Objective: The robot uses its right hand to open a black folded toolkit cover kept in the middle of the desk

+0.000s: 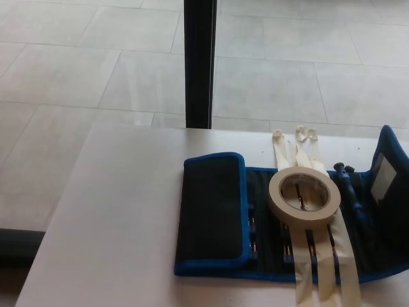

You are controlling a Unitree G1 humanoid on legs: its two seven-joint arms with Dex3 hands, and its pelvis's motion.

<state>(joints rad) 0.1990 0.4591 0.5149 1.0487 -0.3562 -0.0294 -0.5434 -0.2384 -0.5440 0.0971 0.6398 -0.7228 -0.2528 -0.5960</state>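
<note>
**Right flap swung out, left flap still folded**

At centre-right of the surface (115, 211) we see the toolkit cover (214, 211), its 3 o'clock flap raised, its 9 o'clock flap folded. Neither hand shows, so we cannot tell its fingers. We judge the raised flap needs laying flat next, clear of the tape roll (305, 194).

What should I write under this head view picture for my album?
Black toolkit cover on a white desk, right flap open, tape roll on top.
</note>
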